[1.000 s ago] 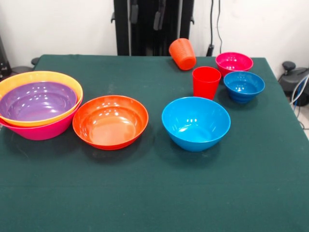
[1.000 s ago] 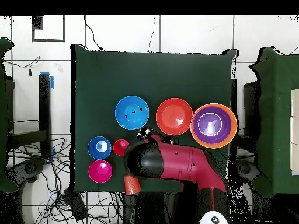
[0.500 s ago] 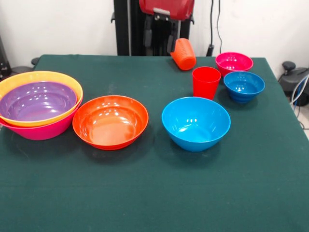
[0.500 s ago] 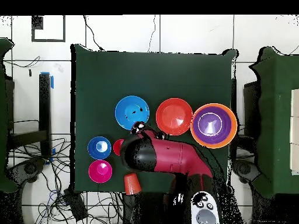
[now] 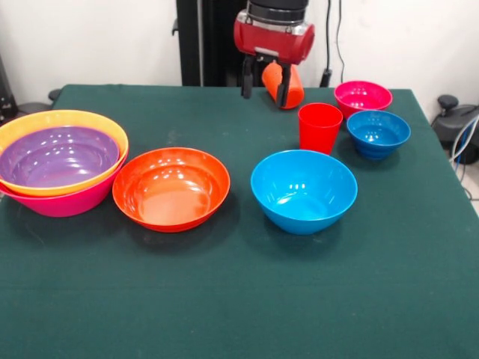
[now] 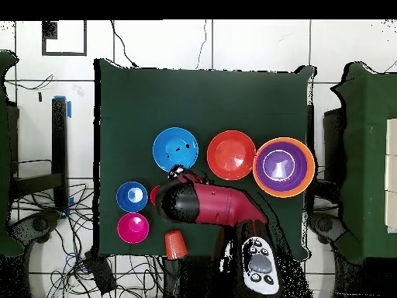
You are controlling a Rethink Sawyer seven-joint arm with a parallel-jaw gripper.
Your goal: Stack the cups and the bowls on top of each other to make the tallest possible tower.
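Note:
My gripper (image 5: 264, 84) hangs open and empty over the far side of the table, in front of the orange cup (image 5: 294, 90), which lies on its side. The red cup (image 5: 319, 127) stands upright to its right. A small magenta bowl (image 5: 362, 96) and a small blue bowl (image 5: 378, 133) sit at the far right. The medium blue bowl (image 5: 303, 191) and a red-orange bowl (image 5: 171, 187) sit mid-table. At the left, the purple bowl (image 5: 58, 155) nests in the yellow-orange bowl (image 5: 112, 131), which nests in the pink bowl (image 5: 71, 202). In the overhead view my arm (image 6: 209, 203) hides most of the red cup.
The black pedestal (image 5: 209, 37) stands behind the green table (image 5: 239, 299). In the overhead view the orange cup (image 6: 176, 244) lies near the table edge by the robot base. Cables lie on the floor at the left.
The gripper has come down into the front view, from only its tips showing to hanging in front of the orange cup. In the overhead view the arm has swung left. No cup or bowl has moved.

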